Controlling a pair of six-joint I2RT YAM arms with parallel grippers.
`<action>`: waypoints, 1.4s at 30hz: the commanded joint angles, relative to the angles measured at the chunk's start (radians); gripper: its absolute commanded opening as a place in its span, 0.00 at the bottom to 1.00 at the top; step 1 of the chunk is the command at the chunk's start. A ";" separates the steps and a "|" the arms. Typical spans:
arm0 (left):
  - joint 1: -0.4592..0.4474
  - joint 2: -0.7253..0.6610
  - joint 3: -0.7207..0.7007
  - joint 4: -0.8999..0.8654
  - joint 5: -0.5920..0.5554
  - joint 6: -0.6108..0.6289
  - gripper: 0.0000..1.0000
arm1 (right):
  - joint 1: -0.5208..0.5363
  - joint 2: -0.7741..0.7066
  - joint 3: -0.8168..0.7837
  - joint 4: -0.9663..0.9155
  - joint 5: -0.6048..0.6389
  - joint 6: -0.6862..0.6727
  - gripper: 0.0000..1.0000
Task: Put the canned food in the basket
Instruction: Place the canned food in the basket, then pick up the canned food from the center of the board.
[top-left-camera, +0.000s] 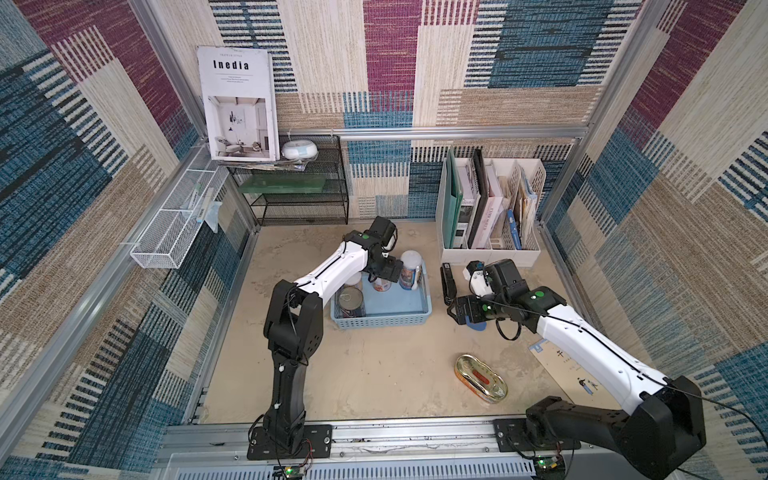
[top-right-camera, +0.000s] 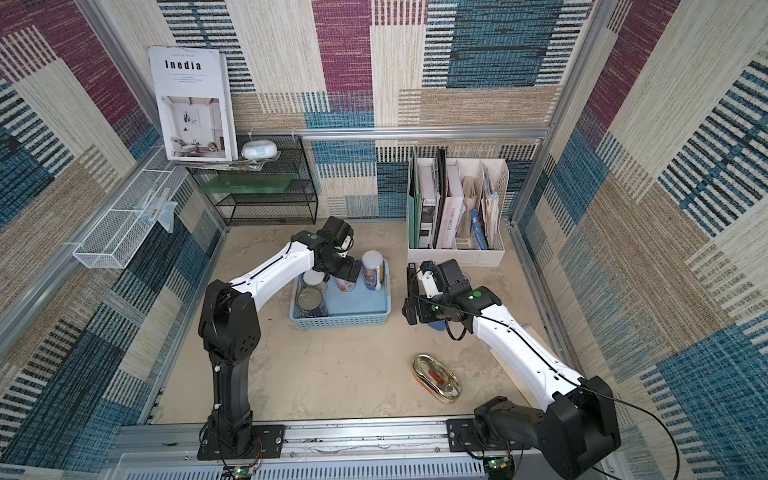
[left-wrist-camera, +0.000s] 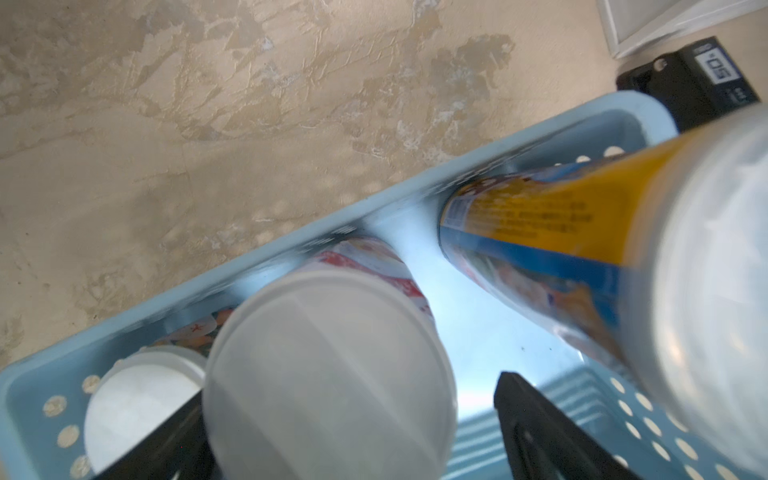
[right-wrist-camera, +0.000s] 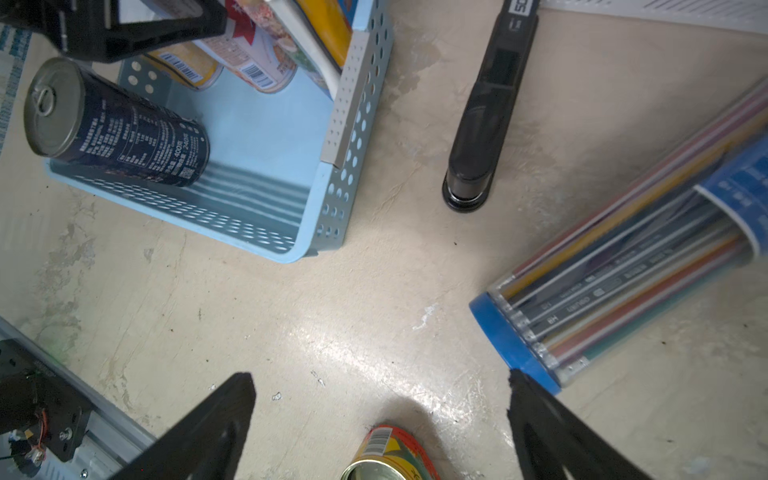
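Left fingers (left-wrist-camera: 536, 432) stand spread around a white-lidded can (left-wrist-camera: 328, 374) in the basket (top-left-camera: 386, 320) at mid-frame, and a crooked lift-off could tip it into the tall can (left-wrist-camera: 582, 249), while the oval tin (top-left-camera: 481, 377) lies lower right on the counter (top-left-camera: 374, 374), right fingers (right-wrist-camera: 199, 436) open.

- Tabletop (top-left-camera: 374, 382): beige, mottled, centre of both top views.
- Blue basket (top-left-camera: 382, 322): centre, standing on it.
- Oval tin (top-left-camera: 481, 377): lower right, lying flat, well apart from the basket.
- Stapler (top-left-camera: 446, 282): just right of the basket.
- Pencil tube (right-wrist-camera: 623, 257): right of the right wrist view, on its side.
- File organizer (top-left-camera: 490, 254): upper right.
- Wire shelf (top-left-camera: 299, 199): upper left.
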 joint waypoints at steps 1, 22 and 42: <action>0.000 -0.046 -0.028 0.031 0.045 -0.027 1.00 | 0.004 -0.037 -0.045 -0.051 0.073 0.102 0.99; -0.379 -0.505 -0.396 0.074 0.067 -0.071 1.00 | 0.016 -0.303 -0.338 -0.035 0.125 0.403 0.99; -0.718 -0.226 -0.285 0.114 0.419 0.710 1.00 | -0.361 -0.115 -0.127 0.161 -0.086 0.176 0.99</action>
